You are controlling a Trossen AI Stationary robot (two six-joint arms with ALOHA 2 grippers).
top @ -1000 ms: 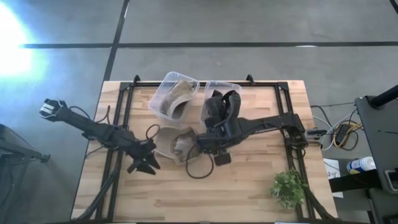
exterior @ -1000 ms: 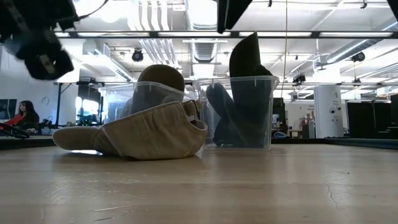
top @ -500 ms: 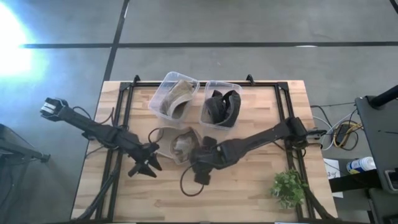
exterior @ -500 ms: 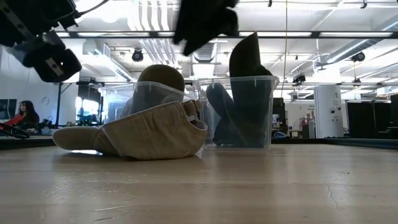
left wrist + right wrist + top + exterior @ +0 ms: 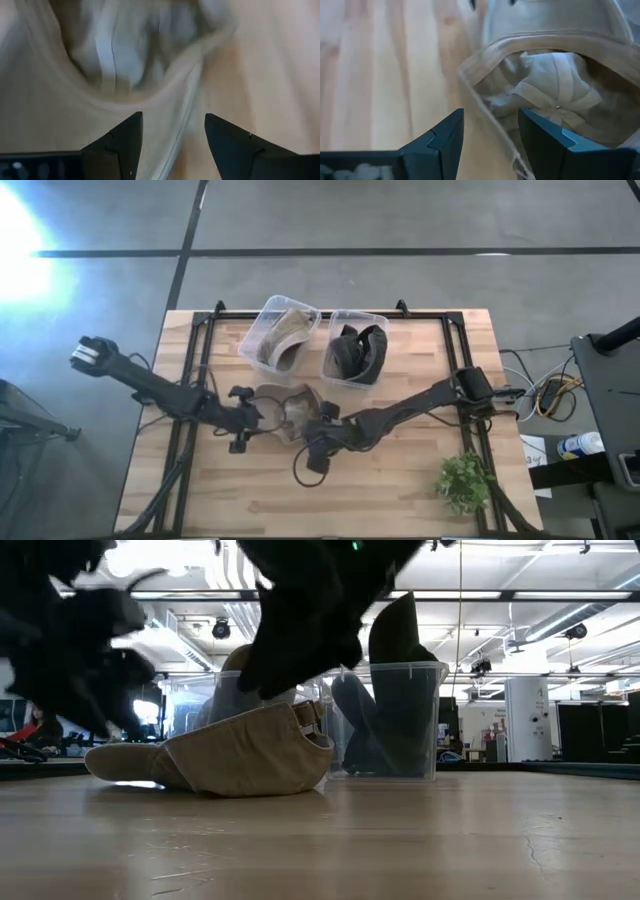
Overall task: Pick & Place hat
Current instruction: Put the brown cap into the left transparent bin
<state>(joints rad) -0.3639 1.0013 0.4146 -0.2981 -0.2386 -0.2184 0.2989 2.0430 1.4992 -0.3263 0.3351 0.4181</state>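
A tan hat [image 5: 285, 412] lies on the table with its opening facing up, its crown [image 5: 240, 755] resting on the wood. My left gripper [image 5: 250, 420] is at the hat's left edge, open, and the hat's rim [image 5: 185, 95] runs up between its fingers. My right gripper [image 5: 313, 442] is low at the hat's near right edge, also open, with the hat's rim [image 5: 485, 107] just beyond its fingers. Neither gripper plainly touches the hat.
At the table's far side stand two clear bins, the left bin [image 5: 278, 332] with a tan hat in it and the right bin [image 5: 356, 350] with a dark hat. A small green plant [image 5: 463, 482] stands near the near right corner. Black frame rails [image 5: 200, 360] run along the table's sides.
My right gripper has swung from beside the dark-hat bin toward the table's near edge and come down at the tan hat's near right edge. My left gripper has moved right and a little toward the far edge, turning, up to the hat's left edge. The hat has kept still.
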